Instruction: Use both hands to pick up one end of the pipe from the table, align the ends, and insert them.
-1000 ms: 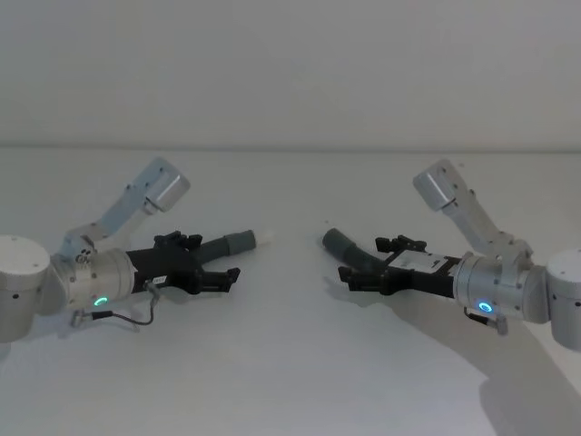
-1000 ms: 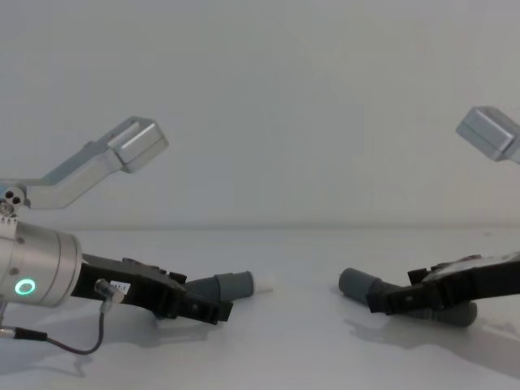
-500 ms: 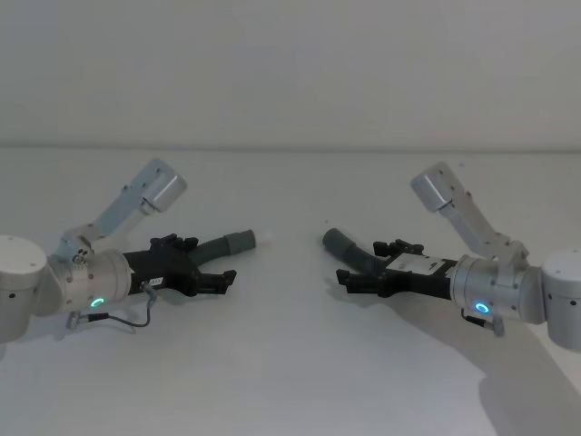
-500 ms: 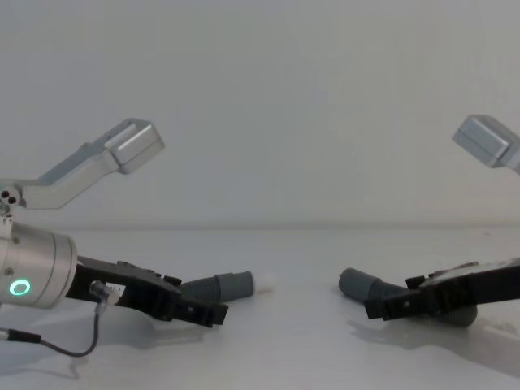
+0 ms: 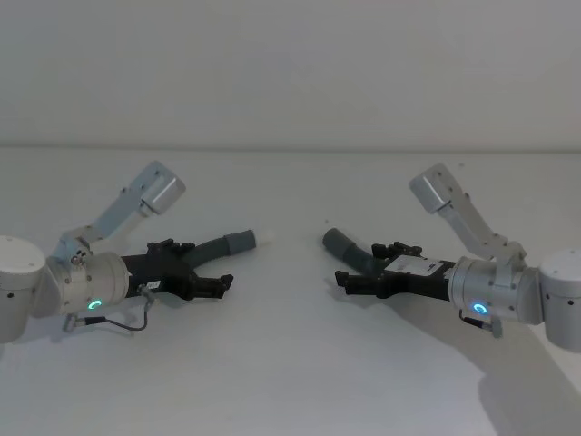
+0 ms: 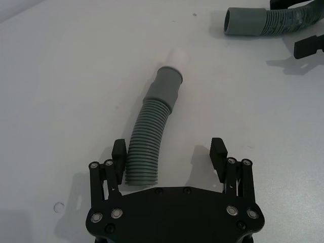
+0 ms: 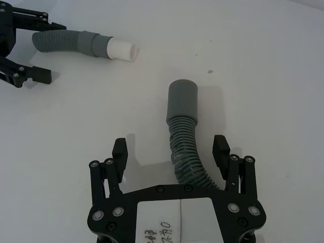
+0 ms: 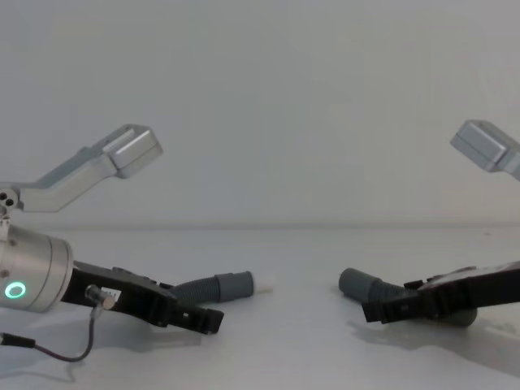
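Grey ribbed hoses [image 6: 149,136] [image 7: 185,142], one tip [image 6: 177,54] whitish, black end effectors [image 6: 168,152] [image 7: 170,147], plain white table [image 5: 290,363]

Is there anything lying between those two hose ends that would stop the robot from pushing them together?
Nothing visible does. Only bare table lies between the whitish-tipped cuff and the plain cuff. The open left gripper straddles the left hose piece, and the open right gripper straddles the right hose piece.
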### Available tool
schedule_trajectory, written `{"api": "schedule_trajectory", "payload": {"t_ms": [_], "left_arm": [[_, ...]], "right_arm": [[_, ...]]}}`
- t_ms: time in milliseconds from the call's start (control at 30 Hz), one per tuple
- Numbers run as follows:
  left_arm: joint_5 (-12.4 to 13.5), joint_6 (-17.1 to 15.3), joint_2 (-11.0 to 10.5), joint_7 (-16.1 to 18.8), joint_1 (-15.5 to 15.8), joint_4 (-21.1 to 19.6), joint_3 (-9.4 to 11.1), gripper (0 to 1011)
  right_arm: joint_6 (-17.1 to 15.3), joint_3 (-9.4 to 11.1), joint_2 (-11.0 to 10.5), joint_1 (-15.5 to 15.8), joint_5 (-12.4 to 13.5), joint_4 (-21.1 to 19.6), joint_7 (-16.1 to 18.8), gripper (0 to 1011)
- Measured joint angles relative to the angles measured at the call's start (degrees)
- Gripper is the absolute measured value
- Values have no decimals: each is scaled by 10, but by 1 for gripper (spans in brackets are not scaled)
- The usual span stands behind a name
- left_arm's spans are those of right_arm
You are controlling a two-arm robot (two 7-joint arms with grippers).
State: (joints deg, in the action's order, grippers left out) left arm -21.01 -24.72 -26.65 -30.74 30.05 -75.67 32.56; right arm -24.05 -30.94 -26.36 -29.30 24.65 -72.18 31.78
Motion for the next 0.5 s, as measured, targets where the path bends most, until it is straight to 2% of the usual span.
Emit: {"api": "schedule_trajectory", "payload": {"t_ms": [200, 500], "left_arm": [[-1, -3, -1, 2, 0, -1, 0, 998], [-2, -5, -1, 3, 0, -2, 0, 827]], "right_arm": [[1, -1, 1, 0, 3, 2, -1, 1001], [4, -1, 1, -1, 5, 4, -2, 792]]}}
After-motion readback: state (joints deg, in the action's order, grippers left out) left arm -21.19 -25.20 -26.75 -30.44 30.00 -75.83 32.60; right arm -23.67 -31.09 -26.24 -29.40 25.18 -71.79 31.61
